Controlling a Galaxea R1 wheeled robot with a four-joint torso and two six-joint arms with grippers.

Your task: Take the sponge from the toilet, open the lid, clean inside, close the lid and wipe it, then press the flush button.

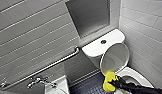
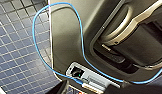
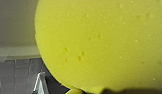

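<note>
The white toilet [image 1: 133,75] stands in the right corner, its tank [image 1: 97,48] against the back wall with a round flush button [image 1: 103,41] on top. The oval lid [image 1: 114,58] is raised and leans back toward the tank, so the bowl is uncovered. In front of the bowl's near-left rim, my right gripper [image 1: 113,82] is shut on the bright yellow sponge [image 1: 109,82], and the dark arm reaches in from the lower right. The sponge [image 3: 102,42] looms large in the right wrist view.
A steel grab bar [image 1: 47,66] slants along the left tiled wall above a sink with a tap [image 1: 39,81]. Dark blue floor tiles [image 1: 89,86] lie between sink and toilet. A grey panel [image 1: 89,15] hangs above the tank. A blue cable [image 2: 37,37] loops over my body.
</note>
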